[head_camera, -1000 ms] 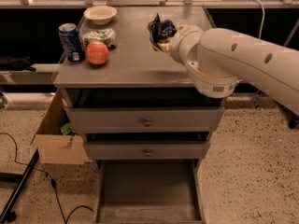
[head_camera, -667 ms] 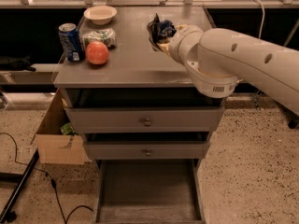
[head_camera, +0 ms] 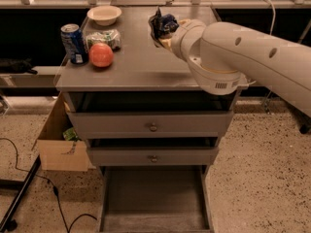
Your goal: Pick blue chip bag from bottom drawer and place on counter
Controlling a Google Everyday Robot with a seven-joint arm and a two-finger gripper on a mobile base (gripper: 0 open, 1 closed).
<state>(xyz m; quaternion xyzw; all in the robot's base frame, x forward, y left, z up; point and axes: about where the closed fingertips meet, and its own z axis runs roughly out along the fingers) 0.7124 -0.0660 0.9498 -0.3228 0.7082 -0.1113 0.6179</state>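
While over counter [head_camera: 141, 67], claw [head_camera: 163, 32] still grips blue chip bag [head_camera: 165, 20].

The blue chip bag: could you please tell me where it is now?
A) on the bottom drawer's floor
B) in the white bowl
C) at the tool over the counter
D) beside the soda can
C: the blue chip bag is at the tool over the counter; the bottom drawer lies bare.

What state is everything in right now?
Bottom drawer: open, empty.
Top drawer: seemingly ajar.
Middle drawer: seemingly ajar.
Chip bag: upright at claw.
Claw: over rear of counter.
Can: upright.
Bowl: upright.
Box: open.
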